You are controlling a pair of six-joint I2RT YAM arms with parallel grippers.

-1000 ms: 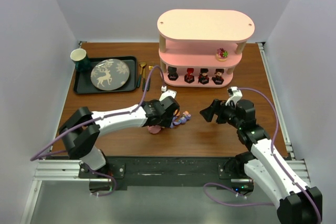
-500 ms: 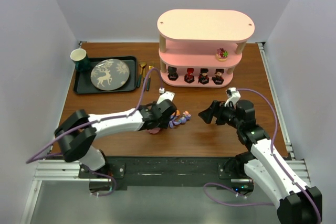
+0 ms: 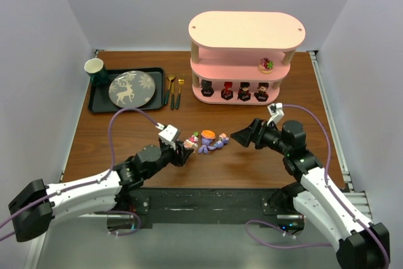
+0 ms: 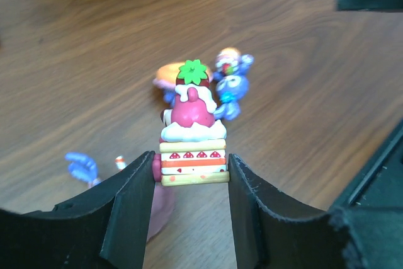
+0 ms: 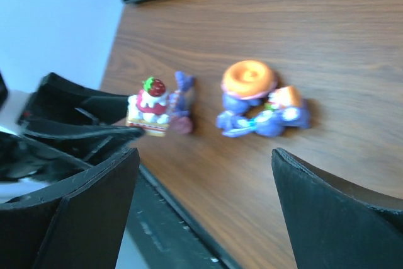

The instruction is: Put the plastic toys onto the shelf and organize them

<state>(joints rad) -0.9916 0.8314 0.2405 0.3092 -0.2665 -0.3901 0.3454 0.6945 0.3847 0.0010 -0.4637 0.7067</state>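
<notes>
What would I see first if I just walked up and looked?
Probably the big pink shelf at the back of the table, with four dark figurines lined up on its bottom tier. Next, the little strawberry cake toy pinched in the left hand, beside purple-blue toys in the middle.

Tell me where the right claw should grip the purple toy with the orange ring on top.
Likely from above, pinching the purple toy by its body just under the wider orange ring, on its near and far sides: a smaller purple toy lies close against the side facing the right claw.
</notes>
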